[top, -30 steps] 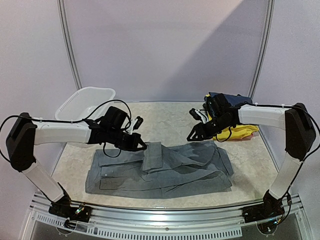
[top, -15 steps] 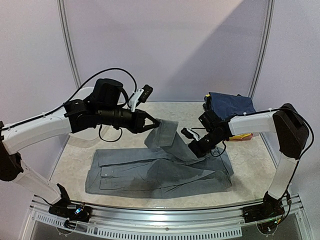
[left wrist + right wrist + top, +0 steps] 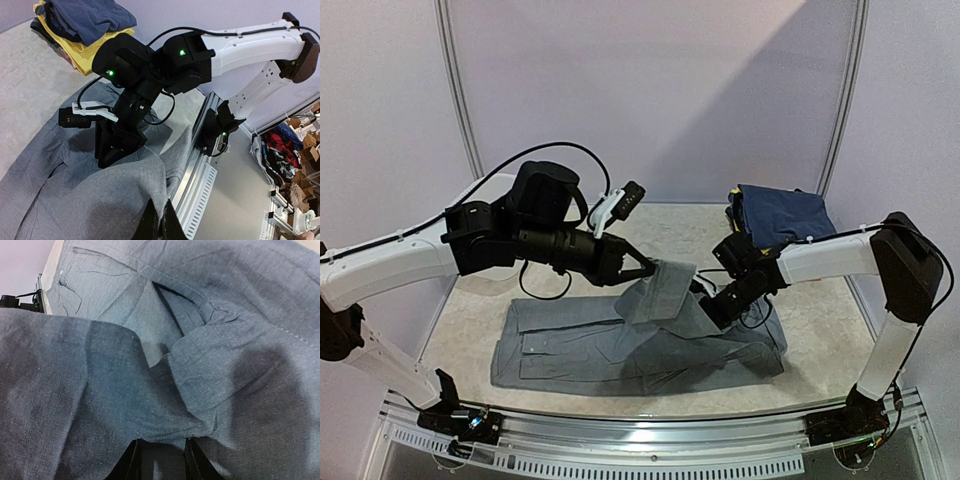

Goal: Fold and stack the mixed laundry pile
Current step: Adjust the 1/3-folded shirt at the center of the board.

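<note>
One grip on one garment

Nearest, the large grey fabric trousers (image 3: pixel 570 350) lie spread on the pale marbled tabletop (image 3: pixel 470 320). The left gripper (image 3: pixel 648 268) is pinched tight on a raised leg flap, and the right gripper (image 3: pixel 708 308) is partly open at a fold beside it. Far right corner: navy cloth garment (image 3: pixel 780 212) atop yellow clothes (image 3: pixel 82 50).

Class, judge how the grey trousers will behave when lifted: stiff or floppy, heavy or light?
Probably floppy: the grey trousers sag from the left gripper while the rest lies flat. Likely light for their size, as one pinch holds the flap up. Folds may crease easily; wrinkles show.
</note>
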Controlling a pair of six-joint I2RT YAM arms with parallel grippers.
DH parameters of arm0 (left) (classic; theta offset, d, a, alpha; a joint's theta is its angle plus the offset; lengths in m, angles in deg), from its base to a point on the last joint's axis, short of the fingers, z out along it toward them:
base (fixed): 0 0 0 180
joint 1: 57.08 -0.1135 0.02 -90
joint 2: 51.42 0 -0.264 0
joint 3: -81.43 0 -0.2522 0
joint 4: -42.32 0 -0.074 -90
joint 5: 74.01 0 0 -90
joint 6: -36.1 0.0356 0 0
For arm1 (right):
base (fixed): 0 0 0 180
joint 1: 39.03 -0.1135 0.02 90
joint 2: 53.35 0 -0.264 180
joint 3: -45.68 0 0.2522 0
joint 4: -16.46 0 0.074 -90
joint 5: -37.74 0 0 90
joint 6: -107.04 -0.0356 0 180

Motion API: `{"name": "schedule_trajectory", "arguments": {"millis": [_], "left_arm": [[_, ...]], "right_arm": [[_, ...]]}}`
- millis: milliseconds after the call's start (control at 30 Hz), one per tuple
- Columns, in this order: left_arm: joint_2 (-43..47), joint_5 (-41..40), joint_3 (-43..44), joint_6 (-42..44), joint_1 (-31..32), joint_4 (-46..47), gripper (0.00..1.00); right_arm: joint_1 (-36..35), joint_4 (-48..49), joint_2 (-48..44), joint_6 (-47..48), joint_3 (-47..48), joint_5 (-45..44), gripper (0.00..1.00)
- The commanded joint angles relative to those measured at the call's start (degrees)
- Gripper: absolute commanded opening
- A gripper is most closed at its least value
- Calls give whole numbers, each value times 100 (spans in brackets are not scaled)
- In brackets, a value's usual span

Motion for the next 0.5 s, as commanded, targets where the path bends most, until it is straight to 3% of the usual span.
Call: {"name": "schedule_trajectory", "arguments": {"millis": [0, 200, 333, 467], "left_arm": [[-34, -323, 48, -493, 72, 12, 0], [14, -783, -360, -1174, -177, 288, 0], [31, -274, -1007, -1950, -625, 1347, 0], [28, -345, -1329, -2301, -1021, 1597, 0]], "right_arm": [[9, -198, -389, 59, 47, -564, 32], [115, -667, -632, 58, 308, -1362, 42], [352, -850, -689, -103, 480, -1965, 44], [522, -762, -822, -271, 557, -2165, 45]]}}
